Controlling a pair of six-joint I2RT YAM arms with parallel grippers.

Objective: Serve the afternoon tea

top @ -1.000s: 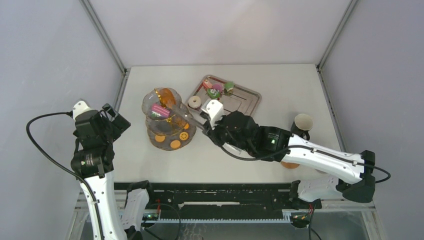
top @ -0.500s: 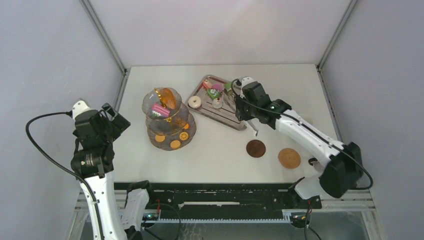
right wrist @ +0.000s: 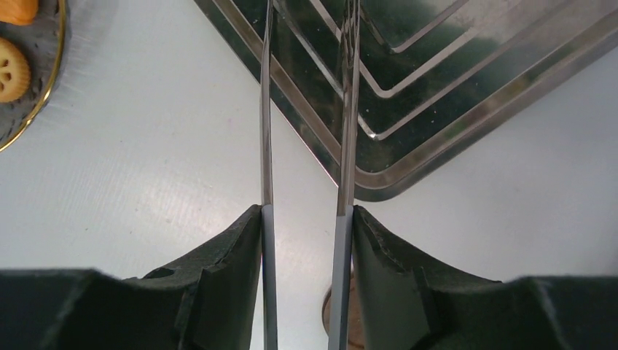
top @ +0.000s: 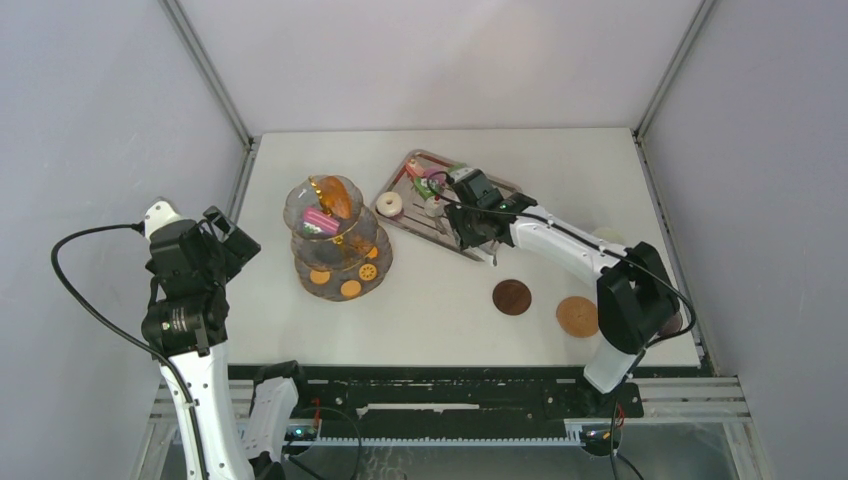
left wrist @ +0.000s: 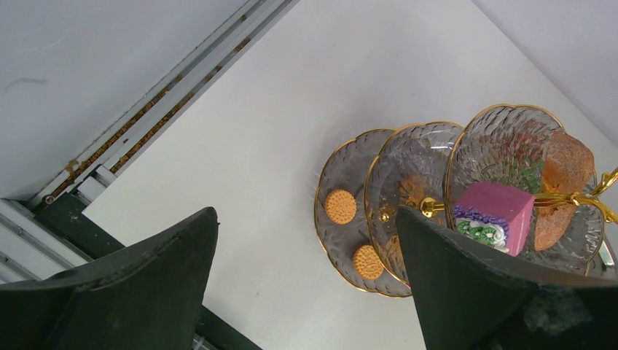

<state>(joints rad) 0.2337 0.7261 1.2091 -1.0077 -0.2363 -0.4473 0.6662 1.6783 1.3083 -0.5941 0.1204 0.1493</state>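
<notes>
The three-tier glass stand (top: 338, 240) holds orange cookies (left wrist: 339, 206) on its lowest plate and a pink cake (left wrist: 490, 213) on the top one. A white donut (top: 388, 204) and small cakes (top: 428, 182) lie on the steel tray (top: 505, 190). My right gripper (top: 470, 222) hovers over the tray's near edge, half open on the long metal tongs (right wrist: 266, 109), whose two blades run forward over the tray (right wrist: 437, 87); their tips are out of view. Two brown coasters (top: 512, 297) (top: 578, 316) lie near the front. My left gripper (left wrist: 306, 240) is open and empty, left of the stand.
A pale cup (top: 608, 236) shows partly behind the right arm. The enclosure walls rise on both sides. The black rail (top: 430, 395) with the arm bases runs along the near edge.
The right arm swung from beside the stand back over the tray, uncovering both coasters, and the tongs' blades have spread apart. The left arm has not moved.
</notes>
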